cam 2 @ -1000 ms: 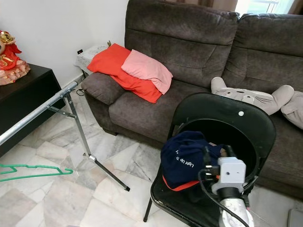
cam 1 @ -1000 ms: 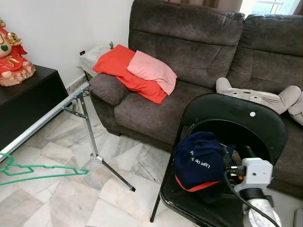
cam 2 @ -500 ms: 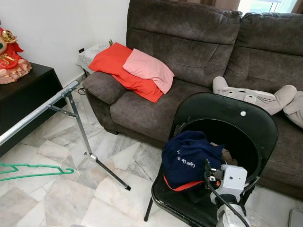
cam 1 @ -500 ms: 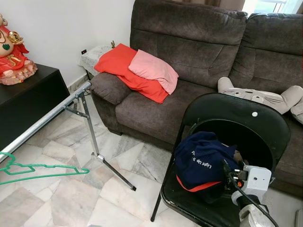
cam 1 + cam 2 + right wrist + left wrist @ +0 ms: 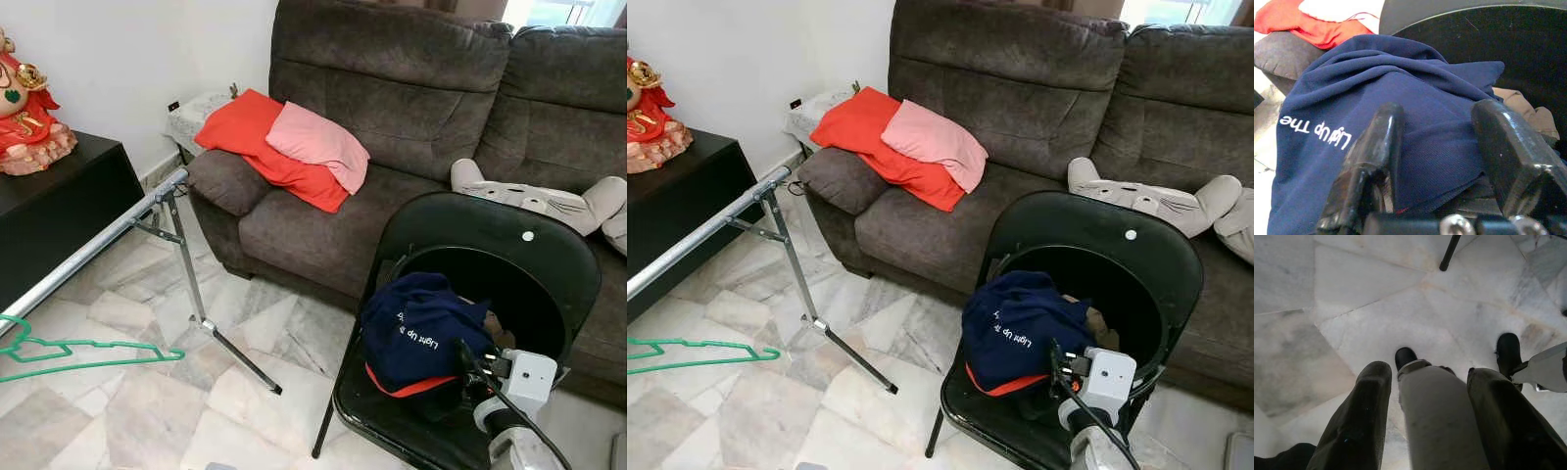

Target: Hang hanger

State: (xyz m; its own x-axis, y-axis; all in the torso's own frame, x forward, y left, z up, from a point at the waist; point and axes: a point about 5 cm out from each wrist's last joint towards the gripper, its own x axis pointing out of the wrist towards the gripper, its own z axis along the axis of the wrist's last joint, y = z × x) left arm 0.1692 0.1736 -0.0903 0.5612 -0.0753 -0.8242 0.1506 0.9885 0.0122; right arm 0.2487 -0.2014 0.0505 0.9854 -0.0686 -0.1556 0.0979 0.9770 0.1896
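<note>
Hanger (image 5: pixel 88 351) hung on rail (image 5: pixel 93 247), far left | right gripper (image 5: pixel 1442 161) spread open, held near navy shirt (image 5: pixel 1376 117) on black chair (image 5: pixel 549 264) | left gripper (image 5: pixel 1425 421) open, pointed at marble floor (image 5: pixel 1327 293)

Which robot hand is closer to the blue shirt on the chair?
The right. The right gripper hovers just in front of the blue shirt on the black chair, jaws open. The left gripper hangs low over the marble floor, away from the shirt.

Shiny metal rail (image 5: pixel 93 250), glossy marble floor (image 5: pixel 147 411), matt navy cloth (image 5: pixel 416 333).
</note>
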